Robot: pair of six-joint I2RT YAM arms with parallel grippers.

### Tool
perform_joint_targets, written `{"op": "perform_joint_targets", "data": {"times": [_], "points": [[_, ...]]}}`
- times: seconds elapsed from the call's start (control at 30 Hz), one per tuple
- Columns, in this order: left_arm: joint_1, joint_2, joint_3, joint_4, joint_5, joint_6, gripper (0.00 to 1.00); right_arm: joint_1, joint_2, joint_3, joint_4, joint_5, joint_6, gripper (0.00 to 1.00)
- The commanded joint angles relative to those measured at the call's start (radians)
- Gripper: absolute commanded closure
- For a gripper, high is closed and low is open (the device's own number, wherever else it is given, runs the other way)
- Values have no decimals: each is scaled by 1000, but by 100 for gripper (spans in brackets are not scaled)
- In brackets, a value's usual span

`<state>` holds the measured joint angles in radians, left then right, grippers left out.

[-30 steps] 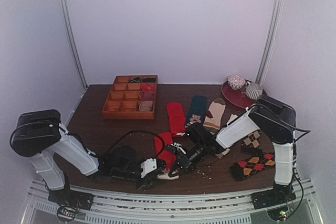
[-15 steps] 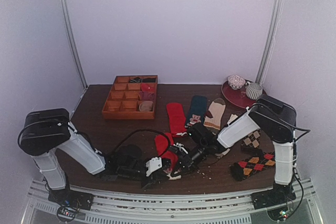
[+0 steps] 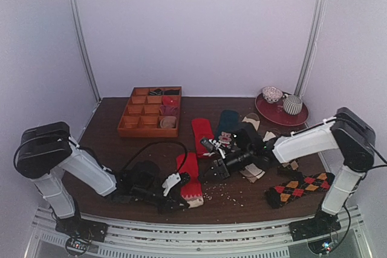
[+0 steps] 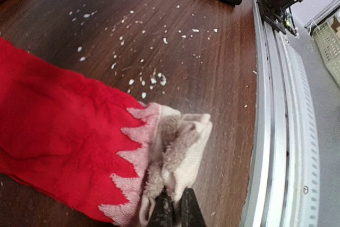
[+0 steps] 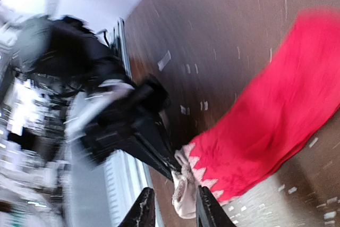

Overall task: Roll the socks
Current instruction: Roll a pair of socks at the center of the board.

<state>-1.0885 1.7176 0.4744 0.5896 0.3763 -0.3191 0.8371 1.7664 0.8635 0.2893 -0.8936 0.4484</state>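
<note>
Cream, fuzzy, zigzag-edged cuff of the soft red sock (image 4: 58, 131) is being pinched by the left end effector (image 4: 173, 208), at the near edge of the crumb-speckled wooden table (image 4: 202, 51). The right end effector (image 5: 172, 206) is being held spread near that cuff.

The nearest sock (image 3: 189, 180), in front of the tray (image 3: 130, 126), is bright red with a cream end, and the two colours meet in a zigzag of pointed teeth. The tray is orange-brown wood. Just right of the tray lies a plain red sock (image 3: 202, 134), and further right a dark teal sock (image 3: 228, 120). Far right of the tray and nearer the camera, an argyle sock (image 3: 296, 187) is black with red and orange diamonds. The table (image 3: 109, 143) is dark brown wood grain flecked with white crumbs. The plate (image 3: 272, 115), well right of the tray, is dark red. The left arm (image 3: 84, 170) and right arm (image 3: 302, 143) are white with black joints.
</note>
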Motion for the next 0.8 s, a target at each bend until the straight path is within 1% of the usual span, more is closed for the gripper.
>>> {"op": "perform_joint_targets", "data": {"times": [0.0,0.07,0.13,0.23,0.3,0.47,0.63,0.77], "points": [[75,34,-80,-231,195,-207,100,76,-211,-151,173,271,-336,71],[85,49,-77,-243,230,-212,100,134,-264,-226,225,344,-497,68],[90,73,-55,-285,243,-190,100,197,-276,-248,210,417,-651,66],[99,122,-36,-277,279,-179,100,274,-268,-252,177,525,-838,65],[101,140,-29,-274,290,-175,100,296,-256,-249,158,529,-910,64],[103,146,-25,-288,290,-161,100,314,-205,-206,61,511,-1017,63],[105,146,-25,-293,290,-155,100,336,-132,-150,-2,501,-1077,63],[106,143,-31,-297,289,-153,100,365,-79,-124,-4,518,-1106,64]]}}
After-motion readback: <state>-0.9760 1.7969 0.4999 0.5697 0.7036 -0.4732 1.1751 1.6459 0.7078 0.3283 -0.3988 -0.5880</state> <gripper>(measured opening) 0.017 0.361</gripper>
